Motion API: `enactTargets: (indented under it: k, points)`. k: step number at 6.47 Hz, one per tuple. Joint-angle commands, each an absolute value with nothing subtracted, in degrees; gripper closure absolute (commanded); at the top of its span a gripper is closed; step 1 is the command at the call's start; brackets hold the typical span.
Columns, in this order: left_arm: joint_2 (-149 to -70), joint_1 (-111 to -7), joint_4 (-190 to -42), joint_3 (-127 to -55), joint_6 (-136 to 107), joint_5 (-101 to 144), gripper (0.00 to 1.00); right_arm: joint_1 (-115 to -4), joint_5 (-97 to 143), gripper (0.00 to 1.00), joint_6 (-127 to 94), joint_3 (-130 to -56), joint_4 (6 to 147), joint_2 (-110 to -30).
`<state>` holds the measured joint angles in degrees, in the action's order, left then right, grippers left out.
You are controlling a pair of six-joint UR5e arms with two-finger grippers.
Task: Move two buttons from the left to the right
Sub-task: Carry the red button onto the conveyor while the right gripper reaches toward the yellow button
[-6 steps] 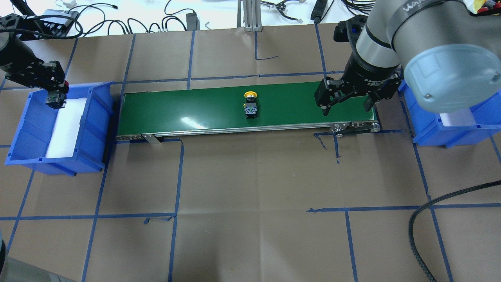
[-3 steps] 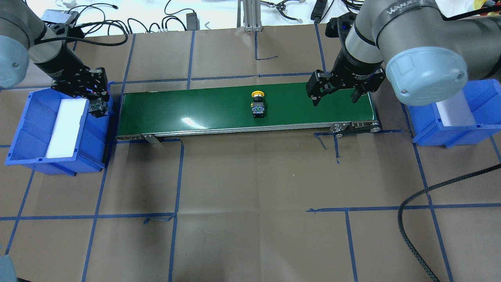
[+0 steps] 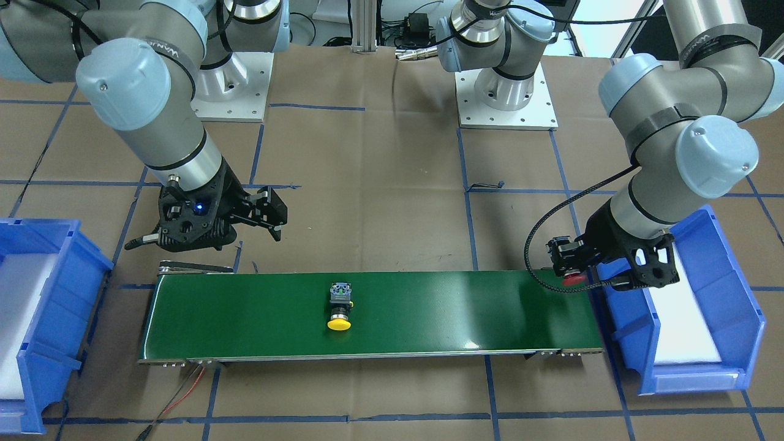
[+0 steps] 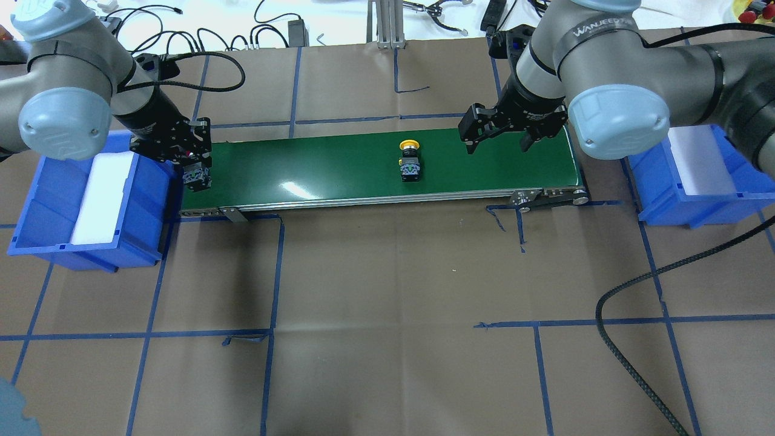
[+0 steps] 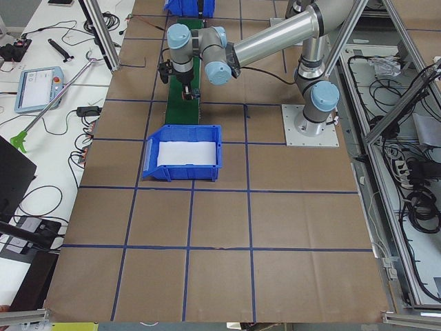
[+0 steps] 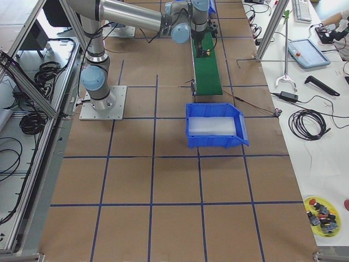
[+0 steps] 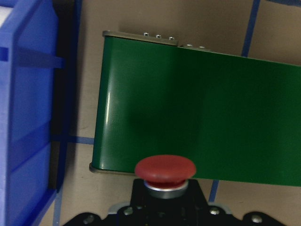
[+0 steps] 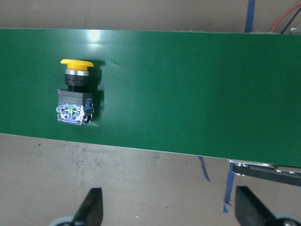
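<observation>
At the 9 o'clock end of the green conveyor belt (image 4: 315,163) in the overhead view, the left end effector (image 4: 194,166) is gripping the red button (image 4: 195,178), its fingers clamped on the black-grey body. The left wrist view is showing the red cap (image 7: 165,169) jutting out low in the middle of that picture, over the belt's near corner. Whether the button is touching the belt cannot be told. From the front-facing camera, the same end effector (image 3: 572,266) is hanging just beside the rim of the left blue bin (image 3: 750,306), with the red cap (image 3: 574,279) showing below it.

The yellow button (image 4: 410,162) is lying on its side near the middle of the belt, well apart from the red one, its cap pointing to 12 o'clock and its blocky body to 6 o'clock in the overhead view. The right end effector (image 4: 498,145) is hovering at about 2 o'clock from it, spread wide and holding nothing. The right wrist view is showing both fingertips (image 8: 91,207) far apart over the brown paper of the desk (image 4: 387,303), with the yellow button (image 8: 75,96) at about 11 o'clock from them. The right blue bin (image 4: 666,194) is sitting off the belt's 3 o'clock end.
</observation>
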<state>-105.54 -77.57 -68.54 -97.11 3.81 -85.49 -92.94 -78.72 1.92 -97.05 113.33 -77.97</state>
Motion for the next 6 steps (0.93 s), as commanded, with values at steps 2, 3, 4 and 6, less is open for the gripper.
enactTargets:
  k: [2,3,4,6]
  points:
    - [-111.1,-78.0,-60.7,-96.4,7.9,-88.8,0.97,-91.2,-77.3,0.00,2.1,-94.6,116.4,-72.2]
    - [-112.5,-78.0,-60.1,-95.8,8.1,-88.8,0.97,-91.1,-77.3,0.00,1.9,-94.7,114.5,-72.2]
    - [-113.5,-78.6,-59.0,-95.8,8.2,-88.8,0.97,-91.1,-77.0,0.00,1.8,-94.7,113.8,-71.9]
    - [-114.6,-80.1,-57.9,-95.8,8.1,-88.9,0.97,-90.7,-77.6,0.00,2.1,-94.5,113.9,-72.0]
